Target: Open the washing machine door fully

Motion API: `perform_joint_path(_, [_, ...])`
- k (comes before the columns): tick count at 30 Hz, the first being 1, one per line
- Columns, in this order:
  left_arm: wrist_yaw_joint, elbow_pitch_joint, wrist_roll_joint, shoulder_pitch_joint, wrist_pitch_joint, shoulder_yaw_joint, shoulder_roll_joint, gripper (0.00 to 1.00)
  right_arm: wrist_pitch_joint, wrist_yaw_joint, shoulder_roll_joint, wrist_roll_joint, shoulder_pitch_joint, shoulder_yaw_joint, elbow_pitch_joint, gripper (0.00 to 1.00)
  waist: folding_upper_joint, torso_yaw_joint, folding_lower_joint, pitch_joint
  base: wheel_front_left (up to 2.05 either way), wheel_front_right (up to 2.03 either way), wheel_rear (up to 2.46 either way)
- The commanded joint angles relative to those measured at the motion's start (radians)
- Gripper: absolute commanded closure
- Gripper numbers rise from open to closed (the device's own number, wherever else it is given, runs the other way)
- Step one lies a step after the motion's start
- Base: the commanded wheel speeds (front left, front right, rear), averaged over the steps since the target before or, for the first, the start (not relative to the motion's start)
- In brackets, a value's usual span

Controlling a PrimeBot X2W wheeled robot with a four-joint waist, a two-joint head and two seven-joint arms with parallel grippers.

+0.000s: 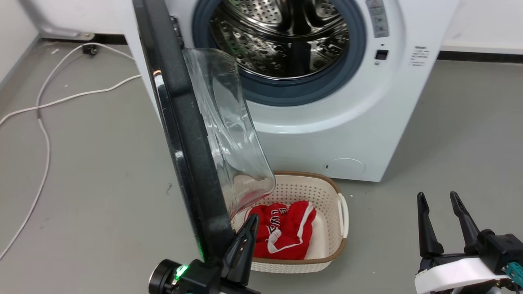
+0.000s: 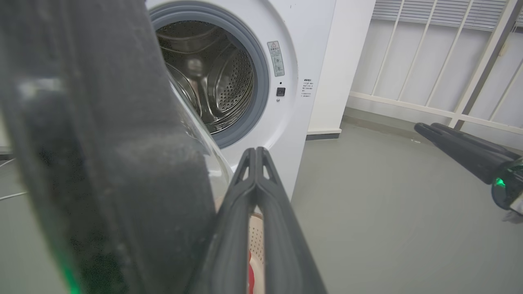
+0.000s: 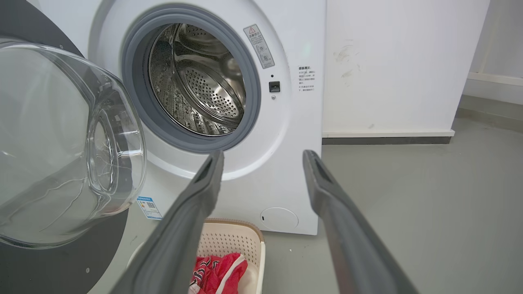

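Cream basket (image 1: 311, 193) beside door (image 1: 191, 155), red garment (image 1: 286, 233) inside

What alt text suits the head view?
The large round glossy black washing machine door stands open from the big white front-loading washing machine, with the shut left claw beside its lower edge. A cream perforated laundry basket of red clothing sits below; the open right claw hangs apart.

A glossy black door (image 1: 188, 143) with clear glass is seen on the white washing machine (image 1: 359, 134). Just beside the dark left gripper (image 1: 252, 220), a cream perforated basket (image 1: 310, 190) holding red, white-striped cloth (image 1: 286, 232) is seen.
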Motion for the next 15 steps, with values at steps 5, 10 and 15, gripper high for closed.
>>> perform_joint_path(5, [0.038,-0.048,-0.01,0.043,0.02,0.035,0.026,1.0,0.007,0.0,0.002,-0.008,-0.001,-0.007,-0.011,0.0,0.0,0.091,0.0,0.001,0.0,0.0,0.0])
perform_joint_path(10, [0.063,-0.074,-0.015,0.069,0.028,0.055,0.04,1.0,0.012,0.0,0.002,-0.009,0.005,-0.013,-0.02,0.0,0.0,0.164,0.0,0.0,0.0,0.0,0.0])
perform_joint_path(15, [0.088,-0.095,-0.03,0.091,0.029,0.101,0.062,1.0,0.013,0.0,0.001,0.0,0.002,-0.006,-0.02,0.0,0.0,0.214,0.0,0.0,0.0,0.0,0.0])
